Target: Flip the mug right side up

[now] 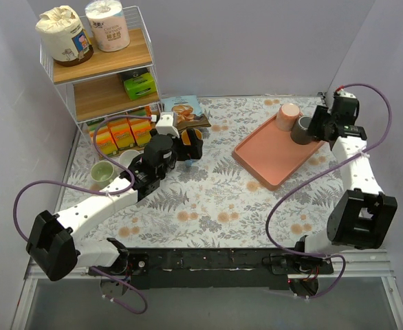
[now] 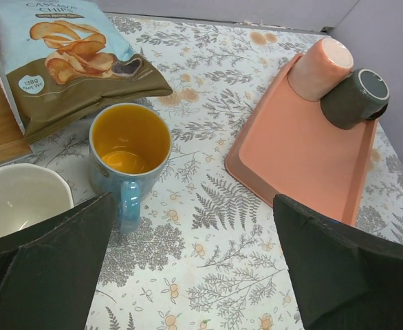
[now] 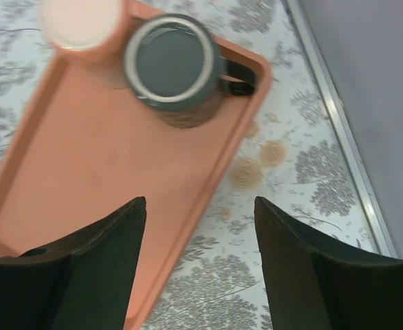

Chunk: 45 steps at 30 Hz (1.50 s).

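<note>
A blue mug (image 2: 129, 148) with an orange inside stands upright on the floral cloth, its handle pointing toward my left gripper (image 2: 193, 199). That gripper is open and empty above the mug (image 1: 193, 143), with its fingers clear of it. A dark grey mug (image 3: 170, 62) stands bottom up at the far corner of the salmon tray (image 3: 84, 172). A pink cup (image 3: 81, 20) stands bottom up beside it. My right gripper (image 3: 200, 203) hovers open over the tray's right edge, short of the grey mug (image 1: 302, 129).
A bag of cassava chips (image 2: 71, 55) lies behind the blue mug, and a white bowl (image 2: 19, 199) is to its left. A small green cup (image 1: 102, 172) sits near the wire shelf (image 1: 102, 65), which holds paper rolls and snack boxes. Walls close in left and right.
</note>
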Motion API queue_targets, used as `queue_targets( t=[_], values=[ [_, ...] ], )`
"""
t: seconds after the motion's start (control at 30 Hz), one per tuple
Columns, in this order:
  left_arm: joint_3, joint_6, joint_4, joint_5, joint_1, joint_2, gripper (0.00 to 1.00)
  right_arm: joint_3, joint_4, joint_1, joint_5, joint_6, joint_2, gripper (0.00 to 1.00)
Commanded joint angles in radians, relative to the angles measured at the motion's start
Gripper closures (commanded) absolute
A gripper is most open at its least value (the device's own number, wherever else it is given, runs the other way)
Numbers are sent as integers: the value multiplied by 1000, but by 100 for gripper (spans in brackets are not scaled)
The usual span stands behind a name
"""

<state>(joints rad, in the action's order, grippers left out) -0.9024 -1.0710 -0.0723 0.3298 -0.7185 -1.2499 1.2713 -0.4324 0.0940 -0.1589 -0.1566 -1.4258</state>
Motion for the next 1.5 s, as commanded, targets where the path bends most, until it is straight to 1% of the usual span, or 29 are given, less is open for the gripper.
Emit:
queue_targets(
  t=[0.0,0.03,0.1,0.17,0.2,0.27,0.3,0.37,0.4,0.43,0.47,0.53,0.57,0.6,0.67,0.83,0.9,1.0,1.07,1.13,1.17,1.27,1.33,1.37,1.47],
  values=[
    [-55,11,66,-52,-6,44,2,-12,64,177,111,-46,-53,30],
    [-68,9,78,-60,-6,46,2,-27,86,193,122,-55,-65,30],
    [-76,-1,97,-77,-6,46,2,-49,182,225,151,-55,-71,30],
    [-76,-15,97,-103,-6,46,2,-72,278,243,212,-44,-96,30],
    [-72,-29,95,-110,-6,47,2,-79,312,269,285,-25,-111,30],
    [-66,-35,97,-130,-6,47,2,-76,383,295,384,9,-165,31],
    [-63,-38,100,-135,-6,49,2,-72,402,311,475,66,-180,33],
    [-52,-43,106,-140,-6,56,2,-53,423,320,557,136,-223,33],
    [-49,-43,109,-140,-6,64,2,-40,423,329,609,203,-238,34],
    [-44,-43,112,-141,-6,67,2,-29,422,335,617,219,-269,34],
    [-40,-43,114,-143,-6,70,2,-17,423,346,627,219,-283,35],
    [-36,-43,115,-147,-6,72,2,-33,496,381,711,166,-311,35],
    [-36,-43,117,-150,-6,69,2,-47,567,391,734,145,-315,36],
    [-38,-41,120,-155,-6,66,2,-53,586,400,760,115,-320,36],
    [-43,-35,121,-153,-6,47,2,-55,619,404,795,112,-334,36],
    [-62,-23,126,-166,-6,9,2,-20,644,415,866,103,-398,36],
    [-72,-11,138,-166,-6,-5,2,-12,655,415,857,83,-416,41],
    [-84,3,150,-156,-6,-16,2,-32,698,411,808,60,-424,44],
    [-86,5,154,-150,-6,-20,2,-73,736,394,713,75,-410,44],
    [-87,5,155,-155,-6,-25,2,-113,788,349,644,100,-385,46],
    [-87,2,157,-155,-6,-26,2,-157,811,316,571,120,-374,46],
    [-87,-1,164,-158,-4,-32,2,-213,889,253,436,130,-351,47],
    [-87,-3,169,-155,-6,-29,2,-214,902,224,368,140,-352,50],
    [-87,-3,172,-153,-6,-28,2,-213,905,199,302,150,-355,51],
    [-81,-3,175,-146,-6,-16,2,-204,913,162,205,154,-357,52]
  ],
)
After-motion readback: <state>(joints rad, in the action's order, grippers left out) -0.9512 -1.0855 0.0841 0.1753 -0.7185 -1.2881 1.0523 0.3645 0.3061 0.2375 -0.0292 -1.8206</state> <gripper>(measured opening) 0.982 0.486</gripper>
